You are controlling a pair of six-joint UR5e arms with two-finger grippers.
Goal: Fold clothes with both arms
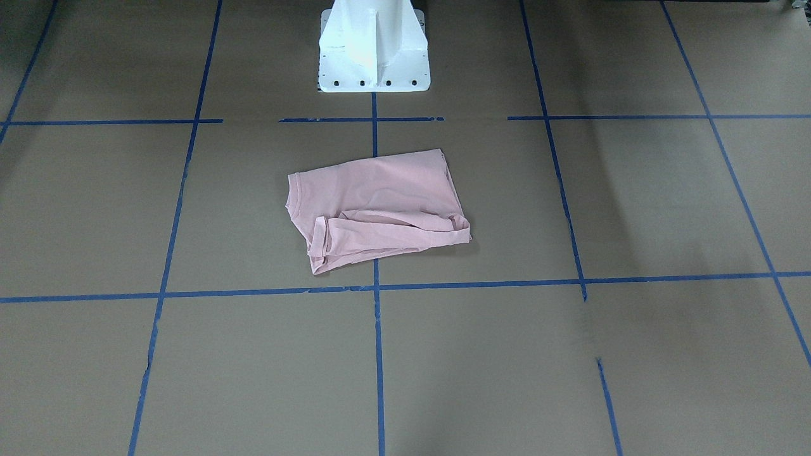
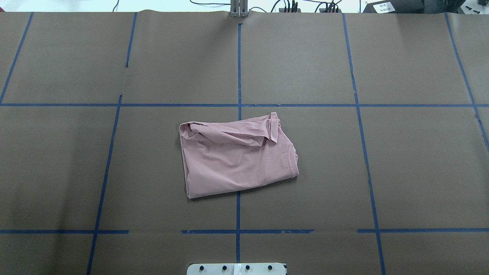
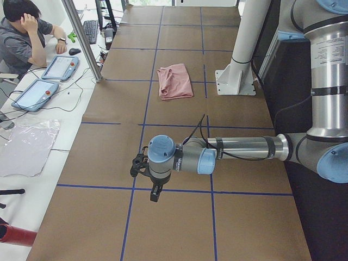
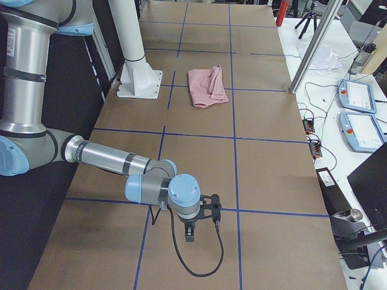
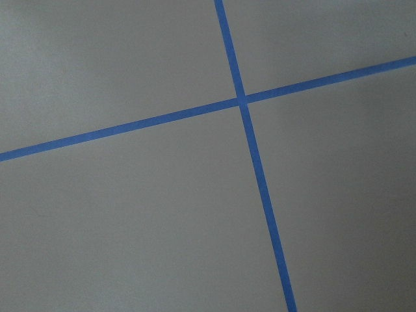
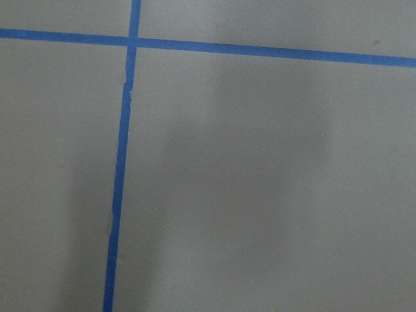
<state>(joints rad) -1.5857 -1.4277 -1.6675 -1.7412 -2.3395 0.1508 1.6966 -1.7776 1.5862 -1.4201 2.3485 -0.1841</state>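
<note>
T-shirt [image 2: 237,160] in the middle, claws out wide, that's the picture right now. The left gripper [image 3: 159,185] hangs well above the paper near a tape crossing at the robot's left end. It shows only from the side, so I cannot tell whether its jaws are wide or narrow, and its wrist camera gives just brown paper and blue tape [image 5: 244,101]. It's the same for the right gripper [image 4: 191,220] at the opposite end: well above the paper, no cloth in it, jaw state unreadable. Both forearms lie stretched level above the table [image 2: 401,172], well apart from the cloth. The pale pink shirt sits as a compact rough rectangle straddling the centre tape line, near the white pedestal [image 1: 374,50]. Its collar points to the robot's right, a sleeve is bunched along the operators' side, and the print is hidden. My read is that the folding is all but done, with tidying at most left. Any next move needs both claws to travel inward and meet that rumpled sleeve edge, which looks easier to pinch than the flat, straight edge on the robot's side. Paper and tape surround the shirt on every side. The pedestal is the one thing near it, and the operators' tablets [image 3: 60,68] lie beyond the table's edge
</note>
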